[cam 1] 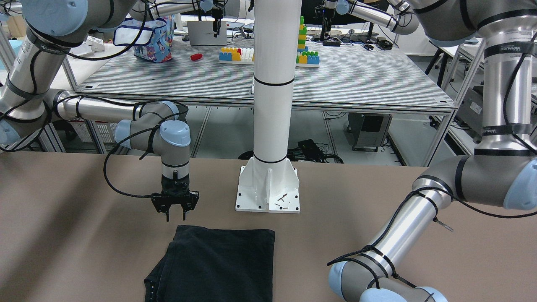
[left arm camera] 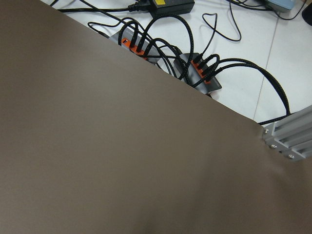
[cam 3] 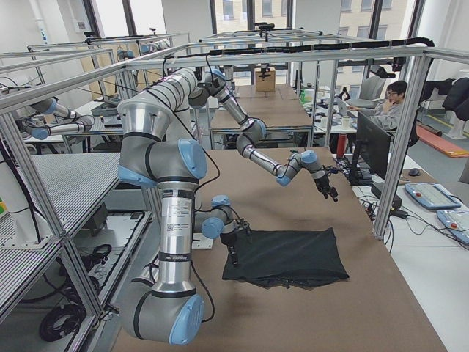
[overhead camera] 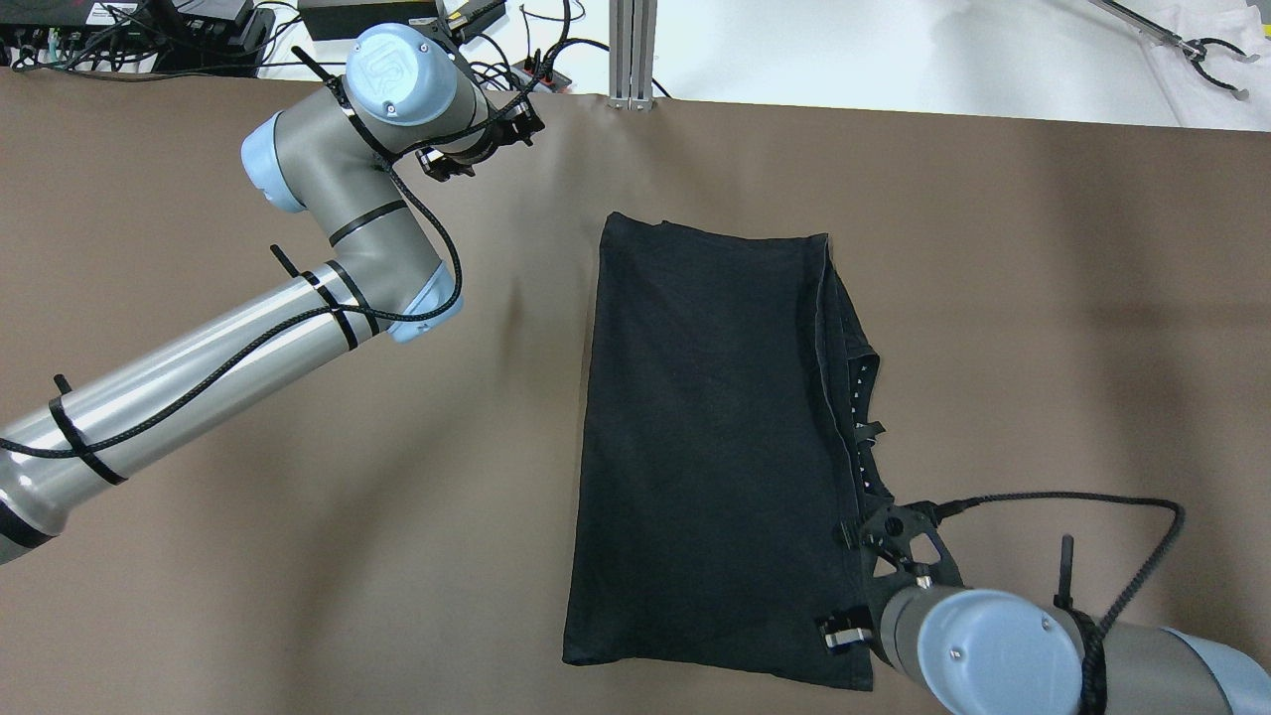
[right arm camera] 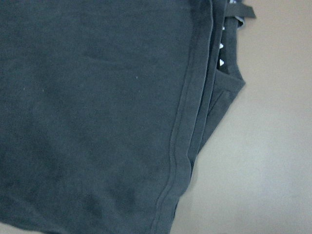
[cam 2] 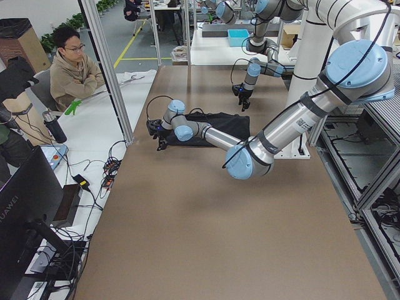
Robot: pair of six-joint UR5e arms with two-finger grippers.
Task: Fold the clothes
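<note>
Garment (overhead camera: 705, 437): black, folded rectangle, flat on brown table (overhead camera: 298, 596), near white post base (cam 1: 268, 188) | right gripper (cam 1: 175, 217): at the garment's corner on the robot's side, fingers apart, holding nothing | left gripper (overhead camera: 501, 127): well apart from garment, over bare table near far edge, fingers apart

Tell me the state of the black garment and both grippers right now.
black garment: folded into a rectangle, lying flat on the table, stacked layers showing along one long edge.
right gripper: open, empty, poised at the garment's edge.
left gripper: away from the garment, near the table's far edge; it is open.
</note>
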